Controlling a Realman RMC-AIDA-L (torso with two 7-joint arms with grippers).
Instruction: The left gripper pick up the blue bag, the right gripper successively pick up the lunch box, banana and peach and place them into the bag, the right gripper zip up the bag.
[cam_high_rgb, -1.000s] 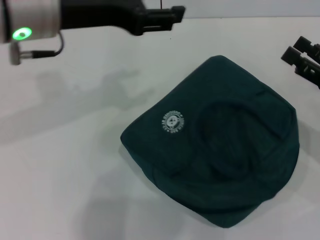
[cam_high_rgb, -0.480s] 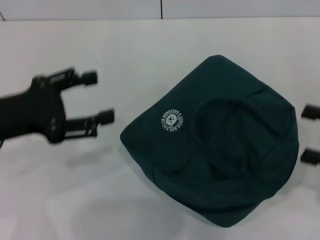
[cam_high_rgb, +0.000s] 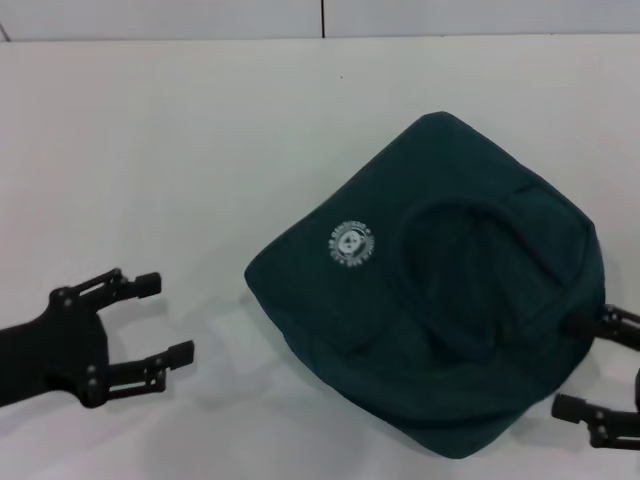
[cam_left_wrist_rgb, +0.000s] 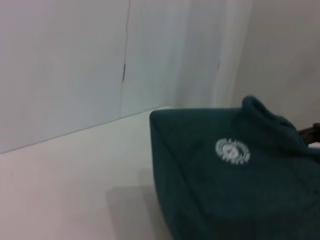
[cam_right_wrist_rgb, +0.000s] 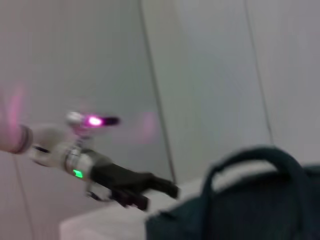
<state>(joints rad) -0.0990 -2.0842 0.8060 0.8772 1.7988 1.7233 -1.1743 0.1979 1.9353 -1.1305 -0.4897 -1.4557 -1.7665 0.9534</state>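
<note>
Blue bag (cam_high_rgb: 440, 300), closed, slumped; left gripper (cam_high_rgb: 155, 318) and right gripper (cam_high_rgb: 600, 370) flank it, fingers spread, empty; risk: limp fabric slipping the thin prongs.

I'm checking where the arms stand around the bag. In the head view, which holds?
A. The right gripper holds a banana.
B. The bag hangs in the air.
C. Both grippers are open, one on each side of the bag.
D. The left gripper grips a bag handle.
C: the left gripper and the right gripper both show spread fingers holding nothing, flanking the blue bag lying on the table.
</note>
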